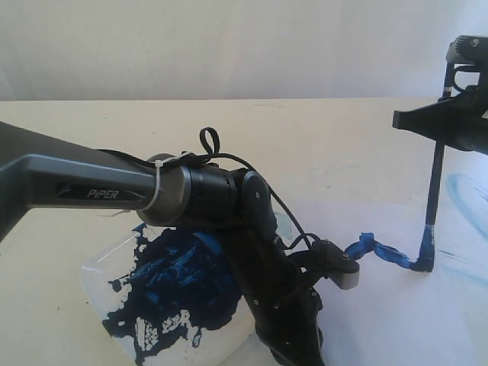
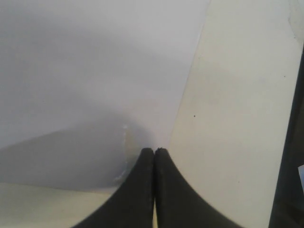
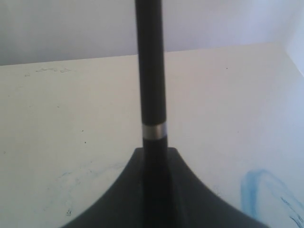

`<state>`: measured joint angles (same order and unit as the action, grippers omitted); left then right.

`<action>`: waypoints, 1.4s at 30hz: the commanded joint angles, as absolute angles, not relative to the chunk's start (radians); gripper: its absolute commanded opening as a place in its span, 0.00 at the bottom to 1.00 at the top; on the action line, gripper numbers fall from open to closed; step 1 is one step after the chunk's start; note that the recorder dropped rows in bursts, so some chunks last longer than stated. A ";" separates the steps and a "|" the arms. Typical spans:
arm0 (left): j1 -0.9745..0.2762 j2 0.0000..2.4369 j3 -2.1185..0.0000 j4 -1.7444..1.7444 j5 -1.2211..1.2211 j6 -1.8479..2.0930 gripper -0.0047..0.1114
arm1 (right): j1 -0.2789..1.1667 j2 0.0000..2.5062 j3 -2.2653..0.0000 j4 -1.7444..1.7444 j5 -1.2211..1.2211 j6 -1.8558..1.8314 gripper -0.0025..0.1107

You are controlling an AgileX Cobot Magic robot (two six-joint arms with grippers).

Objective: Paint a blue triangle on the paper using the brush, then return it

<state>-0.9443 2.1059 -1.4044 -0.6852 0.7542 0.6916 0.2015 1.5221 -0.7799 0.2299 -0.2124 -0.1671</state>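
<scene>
My right gripper is shut on the black brush, just below its silver band. In the exterior view the brush hangs upright from that gripper, and its tip touches the white paper. A thick dark-blue stroke runs on the paper from the tip toward my left arm; no whole triangle shows. My left gripper is shut with nothing between its fingers. Its tips rest at the edge of the paper.
A clear dish with a dark-blue paint puddle sits at the front left, under my left arm. Faint light-blue smears mark the surface at the right. The cream tabletop stretches behind to a white wall.
</scene>
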 commanded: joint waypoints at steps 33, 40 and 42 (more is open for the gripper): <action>-0.949 2.117 -1.397 -0.694 0.777 0.694 0.04 | 0.199 1.256 -0.781 -0.103 -0.239 0.198 0.02; -0.949 2.117 -1.397 -0.694 0.777 0.698 0.04 | 0.135 1.333 -0.827 -0.995 -0.649 1.068 0.02; -0.949 2.117 -1.397 -0.694 0.777 0.698 0.04 | 0.115 1.352 -0.827 -1.038 -0.709 1.091 0.02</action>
